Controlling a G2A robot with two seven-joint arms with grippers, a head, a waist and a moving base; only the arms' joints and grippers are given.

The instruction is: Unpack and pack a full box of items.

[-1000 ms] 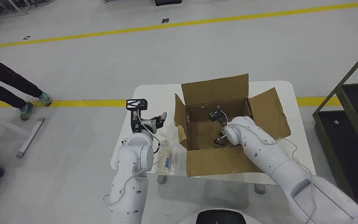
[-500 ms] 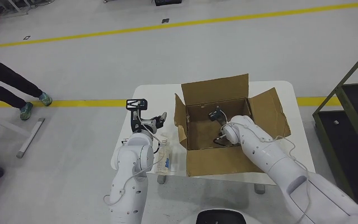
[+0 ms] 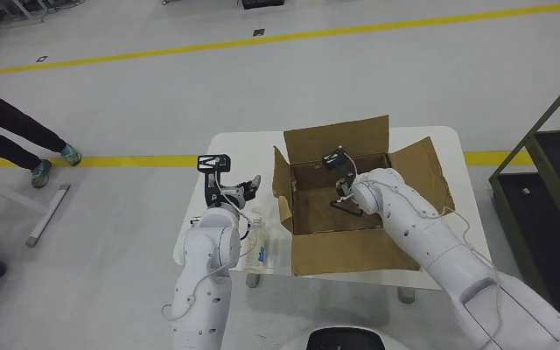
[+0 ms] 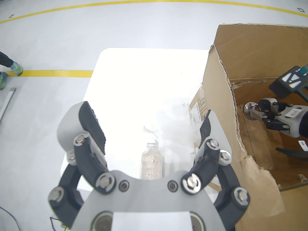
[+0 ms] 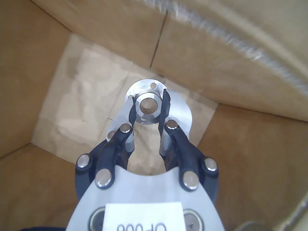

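Observation:
An open cardboard box (image 3: 346, 254) stands on the white table (image 3: 429, 140), its flaps spread outward. Inside it my right gripper (image 5: 148, 108) is shut on a silver metal flange (image 5: 146, 103), a round disc with a raised hub and a centre hole, held above the box floor (image 5: 91, 92). The left wrist view shows that flange (image 4: 251, 111) at the tip of the right gripper inside the box (image 4: 252, 56). My left gripper (image 4: 148, 127) hangs open over the table left of the box, above a clear plastic bottle (image 4: 151, 162) lying beside the box wall.
The bottle (image 3: 256, 248) lies near the table's front left edge. A dark green metal rack (image 3: 529, 188) stands right of the table. Yellow floor lines (image 3: 262, 39) run behind. The table's far left part (image 4: 144, 73) is bare.
My right gripper has risen and shifted toward the box's far wall, carrying the metal flange. The left arm has stayed put.

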